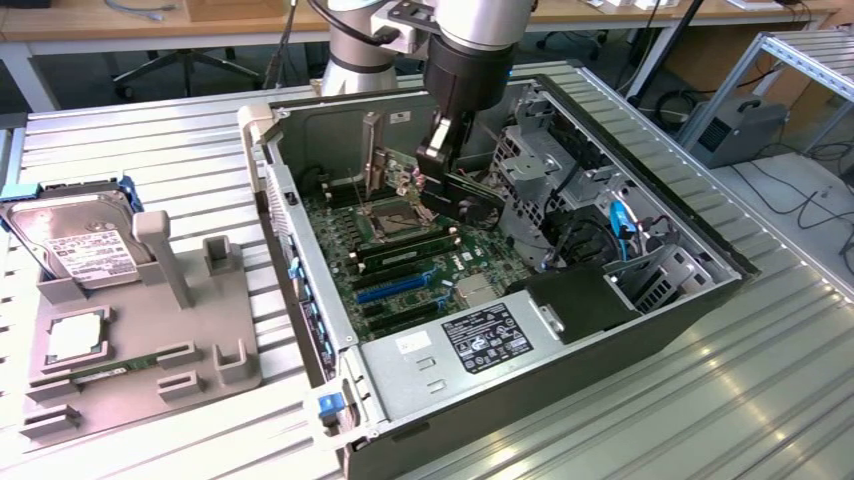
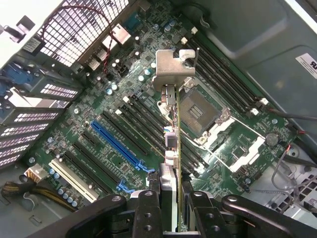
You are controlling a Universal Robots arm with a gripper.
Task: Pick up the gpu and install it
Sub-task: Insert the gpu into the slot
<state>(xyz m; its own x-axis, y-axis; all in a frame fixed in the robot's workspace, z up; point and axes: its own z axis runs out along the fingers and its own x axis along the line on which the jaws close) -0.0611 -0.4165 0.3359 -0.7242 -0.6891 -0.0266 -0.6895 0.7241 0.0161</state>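
End effector (image 2: 171, 201) is clamped on the gpu (image 2: 173, 124): we see the two fingers pressed against the card's flat faces, with the card edge-on between them. It reaches away from the fingers toward the board, its silvery bracket (image 2: 173, 69) at the far end.

We judge the gpu to be light and stiff but fragile. It is a thin board with small parts on its faces and bare contacts along one edge. A pinch across the flat faces, clear of the contacts, looks like the right hold, though so narrow a grip could let the card pivot if it catches on anything.

Beyond the card lies the motherboard (image 2: 99, 114), with the blue slot (image 2: 121, 144) to one side of the end effector and the CPU socket (image 2: 203, 109) to the other. We cannot tell whether the card's edge touches a slot. All this sits inside the open case (image 1: 667, 300) on the counter (image 1: 160, 150).
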